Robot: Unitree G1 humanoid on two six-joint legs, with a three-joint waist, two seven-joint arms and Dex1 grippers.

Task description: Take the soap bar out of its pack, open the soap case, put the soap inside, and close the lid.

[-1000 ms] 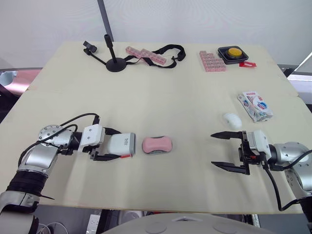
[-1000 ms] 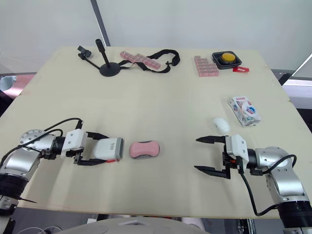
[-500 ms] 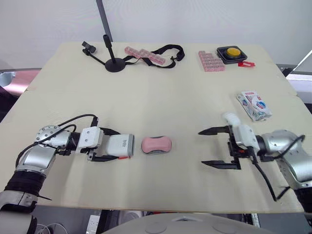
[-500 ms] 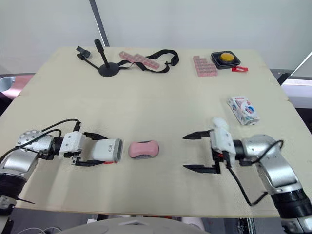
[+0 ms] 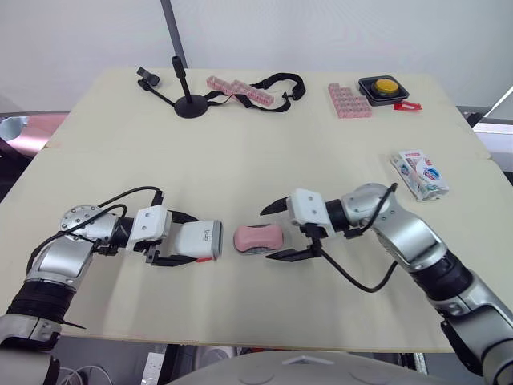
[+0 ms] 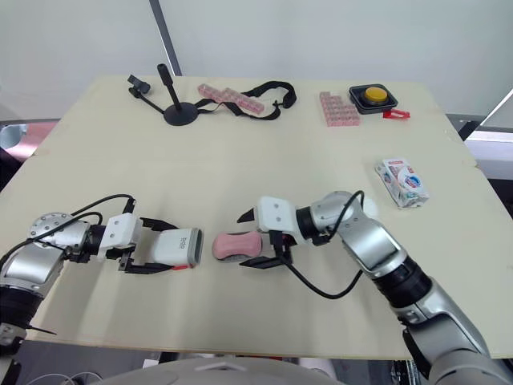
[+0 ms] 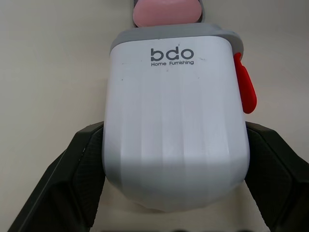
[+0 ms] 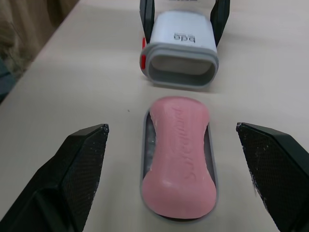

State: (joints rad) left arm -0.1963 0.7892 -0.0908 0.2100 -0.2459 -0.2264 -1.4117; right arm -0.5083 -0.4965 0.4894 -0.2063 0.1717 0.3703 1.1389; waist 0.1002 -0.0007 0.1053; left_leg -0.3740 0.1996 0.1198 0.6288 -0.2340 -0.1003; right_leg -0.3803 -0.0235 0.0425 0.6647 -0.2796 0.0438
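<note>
Pink soap [image 8: 178, 154] — between the wide-open right jaws.

1 soap [image 5: 258, 237], 1 case lid [image 5: 199, 239], 1 pack [image 5: 420, 173], 1 button [image 5: 385, 85].

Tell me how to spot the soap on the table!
Start at the near middle of the tan table. The soap bar lies on a grey tray, between the white case cover and the right end effector. It's the only rounded pink thing; the far pink boxes are blocky.

Pink soap [image 8: 179, 157] rests on grey tray [image 8: 147, 145], white lid [image 5: 199, 239] just beside.
</note>
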